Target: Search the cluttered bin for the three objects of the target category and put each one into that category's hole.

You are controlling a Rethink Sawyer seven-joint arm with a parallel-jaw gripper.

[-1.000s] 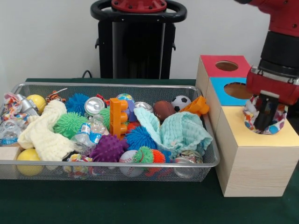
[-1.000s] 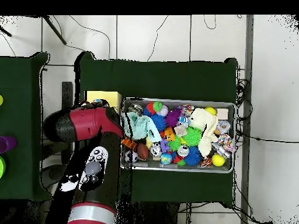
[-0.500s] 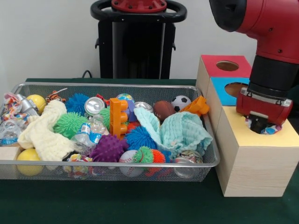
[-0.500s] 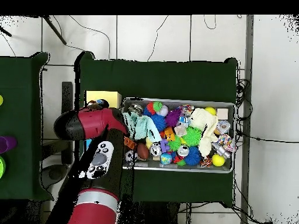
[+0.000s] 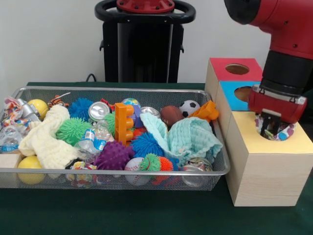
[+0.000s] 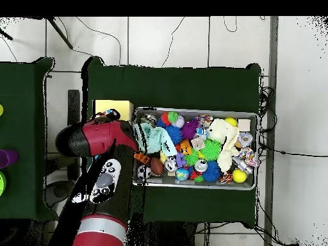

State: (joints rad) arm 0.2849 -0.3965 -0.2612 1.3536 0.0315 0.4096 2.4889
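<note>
The wire mesh bin [image 5: 122,89] holds a cream knitted cloth [image 5: 46,139] at its left and a pale aqua cloth [image 5: 188,139] at its right. Both also show in the overhead view, the cream cloth [image 6: 224,138] and the aqua cloth [image 6: 152,138]. My gripper [image 5: 270,128] stands over the hole of the yellow-topped box [image 5: 293,143]. The white dotted cloth [image 5: 283,133] bunches around the gripper at the hole, mostly sunk in, and the hole itself is hidden. In the overhead view my arm [image 6: 96,138] covers the gripper, and only a bit of dotted cloth [image 6: 110,114] shows.
The blue-topped box [image 5: 234,98] and the red-topped box [image 5: 222,68] stand behind the yellow one. The bin also holds spiky balls, an orange block [image 5: 123,122], cans, bottles and small sport balls. The black pedestal [image 5: 144,44] stands behind the bin.
The gripper pushed down into the yellow box's hole with the dotted cloth, then rose slightly. The cloth sits lower in the hole than one second ago.
</note>
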